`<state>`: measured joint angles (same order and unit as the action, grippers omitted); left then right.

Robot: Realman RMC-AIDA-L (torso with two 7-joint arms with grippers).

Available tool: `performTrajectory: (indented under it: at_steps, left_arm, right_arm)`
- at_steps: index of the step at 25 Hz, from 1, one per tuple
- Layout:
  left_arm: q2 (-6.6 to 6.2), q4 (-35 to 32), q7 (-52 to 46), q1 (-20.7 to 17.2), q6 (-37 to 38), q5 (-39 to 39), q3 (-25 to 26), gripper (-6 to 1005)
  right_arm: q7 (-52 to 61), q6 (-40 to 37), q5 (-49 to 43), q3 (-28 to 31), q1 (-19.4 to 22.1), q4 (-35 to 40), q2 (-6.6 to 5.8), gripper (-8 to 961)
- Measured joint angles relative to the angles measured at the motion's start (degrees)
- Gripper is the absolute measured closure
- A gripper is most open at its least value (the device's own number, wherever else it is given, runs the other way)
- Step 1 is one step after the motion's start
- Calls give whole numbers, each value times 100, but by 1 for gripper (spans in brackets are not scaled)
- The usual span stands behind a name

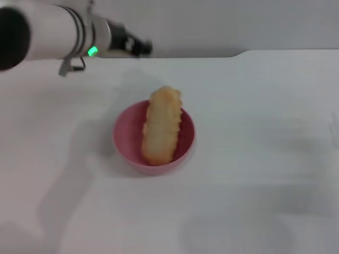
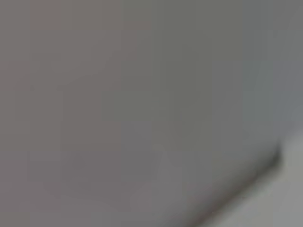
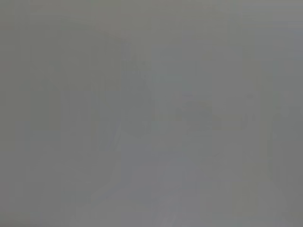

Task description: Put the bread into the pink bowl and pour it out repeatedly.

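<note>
In the head view the pink bowl [image 1: 125, 138] stands upright near the middle of the white table [image 1: 265, 132]. The bread [image 1: 161, 125], a ridged golden loaf, lies lengthwise in it, with its far end sticking up over the back rim. My left arm reaches in from the upper left, well above and behind the bowl; its gripper [image 1: 139, 48] is a dark blur near the table's far edge, apart from both bowl and bread. The right arm and its gripper are out of view. The right wrist view shows only plain grey surface; the left also shows a dark slanting edge at the lower right.
The table's far edge [image 1: 201, 56] runs across the top of the head view, with a step up at the right. The left arm's shadow falls on the table left of the bowl.
</note>
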<state>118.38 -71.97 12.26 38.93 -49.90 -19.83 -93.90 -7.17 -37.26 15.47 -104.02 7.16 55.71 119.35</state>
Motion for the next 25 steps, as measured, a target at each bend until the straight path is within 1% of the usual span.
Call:
performTrajectory:
  at_steps: [2, 3, 4, 5, 6, 7, 8, 9, 10, 12, 13, 14, 15, 16, 17, 18, 19, 20, 21, 22, 23, 25]
  left_arm:
    - [-18, -272, 52, -566, 1467, 56, -46, 368]
    - [-18, -272, 52, -566, 1467, 56, -46, 328]
    - [-23, -292, 74, -703, 1819, 60, -58, 287]
    - [-29, -247, 123, -1103, 2995, 72, -79, 261]
    - [-28, -172, 124, -1218, 3389, 72, -98, 234]
    - [-28, -30, 124, -1370, 3974, 71, -132, 208]
    - [-28, -30, 124, -1370, 3974, 71, -132, 181]
    - [-28, 354, 125, -1546, 4931, 53, -221, 155]
    - [-22, 727, 124, -1651, 5700, 37, -344, 155]
    - [-10, 1188, 124, -1728, 6588, 36, -483, 154]
    - [-10, 1188, 124, -1728, 6588, 36, -483, 154]
    - [7, 1802, 118, -1786, 7638, 19, -672, 154]
    - [19, 2251, 103, -1797, 8483, -59, -787, 153]
    - [19, 2251, 103, -1797, 8483, -59, -787, 153]
    - [20, 2500, 83, -1785, 8911, -198, -828, 153]
    - [20, 2500, 83, -1785, 8911, -198, -828, 154]
    - [18, 2617, 69, -1764, 9159, -288, -840, 155]
    - [18, 2617, 69, -1764, 9159, -288, -840, 156]
    - [10, 3124, -47, -1651, 9410, -595, -882, 156]
    - [10, 3124, -47, -1651, 9410, -595, -882, 157]
    - [28, 3390, -99, -1617, 9529, -612, -894, 158]
    - [28, 3390, -99, -1617, 9529, -612, -894, 158]
  right_arm:
    - [2, 11, 1, -6, -3, -4, -5, 426]
    - [0, 14, 1, -9, -4, -4, -6, 426]
    - [0, 27, 1, -11, -4, -4, -6, 426]
    - [0, 46, 1, -13, -4, -2, -8, 426]
    - [4, 66, 1, -12, -4, 4, -11, 426]
    - [11, 96, 1, -13, 0, 11, -13, 426]
    - [16, 121, 1, -13, 4, 15, -15, 426]
    - [18, 153, 1, -13, 9, 22, -16, 426]
    - [20, 174, 1, -13, 14, 29, -16, 426]
    - [22, 187, 1, -10, 26, 36, -13, 426]
    - [23, 178, 1, -9, 32, 38, -8, 426]
    - [23, 167, 1, -9, 34, 38, -3, 426]
    - [23, 159, 4, -7, 34, 36, -2, 426]
    - [23, 153, 15, -5, 35, 32, -2, 426]
    - [24, 144, 40, -5, 35, 26, -1, 426]
    - [24, 114, 79, -7, 33, 15, -1, 426]
    - [25, 82, 108, -13, 31, 7, 0, 426]
    - [25, 9, 136, -20, 32, -7, 4, 426]
    - [26, -103, 182, -35, 42, -25, 9, 426]
    - [26, -208, 227, -55, 55, -49, 12, 426]
    - [26, -385, 312, -105, 61, -111, 14, 426]
    - [25, -725, 458, -201, 46, -288, 13, 426]
